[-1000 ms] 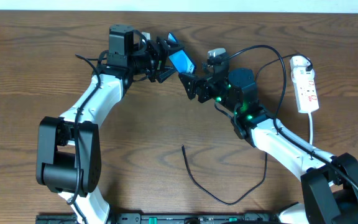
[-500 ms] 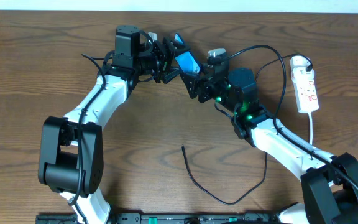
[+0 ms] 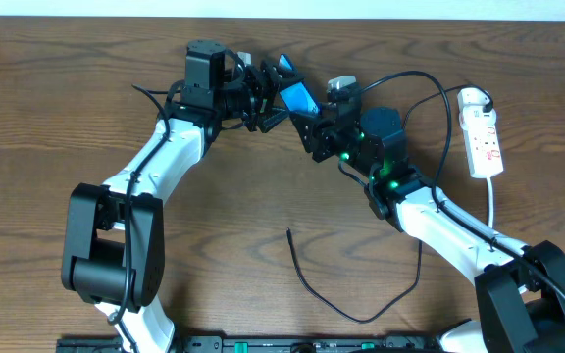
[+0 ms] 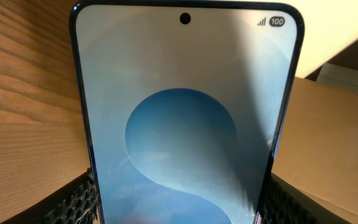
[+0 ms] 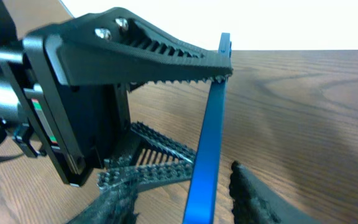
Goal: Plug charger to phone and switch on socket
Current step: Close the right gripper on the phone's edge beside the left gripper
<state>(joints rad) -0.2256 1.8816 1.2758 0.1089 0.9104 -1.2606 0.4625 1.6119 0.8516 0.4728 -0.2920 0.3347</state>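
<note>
When looking down from overhead, found the phone (image 3: 297,96) a thin flat rectangle, dark-rimmed, with a glossy bright blue screen, held tilted above the counter (image 3: 67,118) toward its far side. From the left wrist, saw that screen close up: pale grey around a smooth blue curved shape, rounded corners, a small round camera hole at the top. Noted ribbed black pads (image 4: 73,205) pressing both long edges low down. From the right wrist, caught the phone edge-on as a slim blue strip, pinched between two black saw-toothed fingers (image 5: 154,46) of the left pincer (image 3: 275,96), closed firmly across its width. Found the right pincer (image 3: 305,126) parted, its blurred, knobbly fingertips (image 5: 260,199) either side of the phone's lower end with gaps showing, gripping nothing.

Spotted the charger (image 3: 312,289), a thin matt black cable, lying loose in a curve near the front, well apart from the phone. Spotted the socket (image 3: 484,132), a narrow white oblong with red-marked switches and a rounded far end, flat at the right, its white cord (image 3: 493,211) trailing forward.

Made out the counter as dark brown wood grain, with a pale band (image 3: 361,8) along the far edge.

Saw the left arm (image 3: 155,157) and right arm (image 3: 449,230), white and black, reaching inward from the front corners, elbows bent, wrists meeting over the far middle.
</note>
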